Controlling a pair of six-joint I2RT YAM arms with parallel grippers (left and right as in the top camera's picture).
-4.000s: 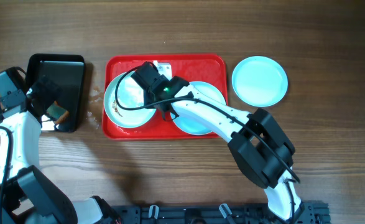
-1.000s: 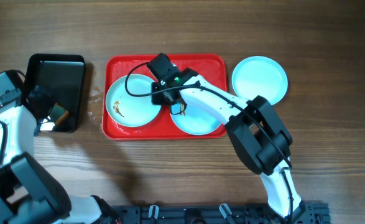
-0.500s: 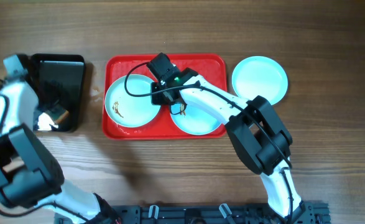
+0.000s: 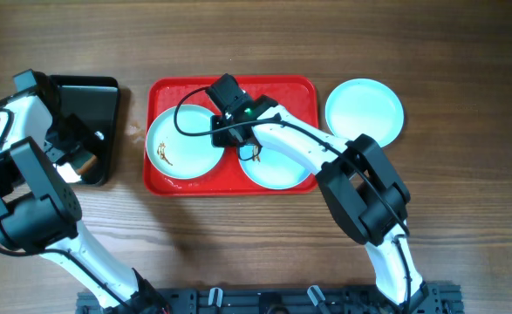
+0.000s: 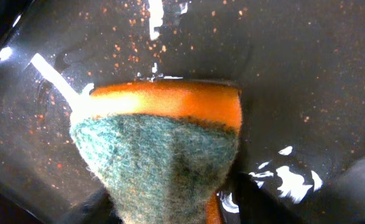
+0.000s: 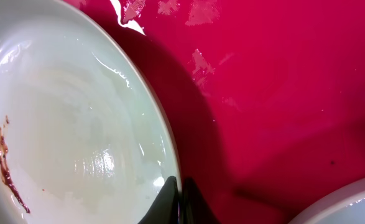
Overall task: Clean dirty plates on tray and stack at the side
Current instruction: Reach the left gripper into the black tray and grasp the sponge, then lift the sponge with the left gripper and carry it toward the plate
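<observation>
Nearest the robot, the wooden surface [image 4: 238, 235] lies bare between the arm bases and the near rim of the tray [image 4: 229, 186]. On the tray, the middle plate [image 4: 282, 170] sits against the near rim, partly under the right forearm. The left plate [image 4: 179, 144] fills the tray's left end, almost touching its left rim, with a brown smear [image 4: 164, 154] on its near-left side. The two plates lie close together with a narrow strip of red between them. The third plate [image 4: 365, 112] rests on the wood just beside the tray's right rim. A black tray [image 4: 94, 105] lies to the left, apart from the red one.

The right pincer [image 6: 179, 198] is drawn narrow on the left plate's right rim, one tip over the white and one over the red. The left pincer [image 4: 74, 155] is closing around an orange-and-green sponge [image 5: 163, 155] in the wet black tray.

Four seconds ago the right pincer hung over the left plate's right rim. Over the last second it and the plates have not shifted. The left arm's upper link has swung in half a second from the black tray's far-left corner toward it.

The right arm reaches far-left across the tray, and the left arm bends back over the black tray.
</observation>
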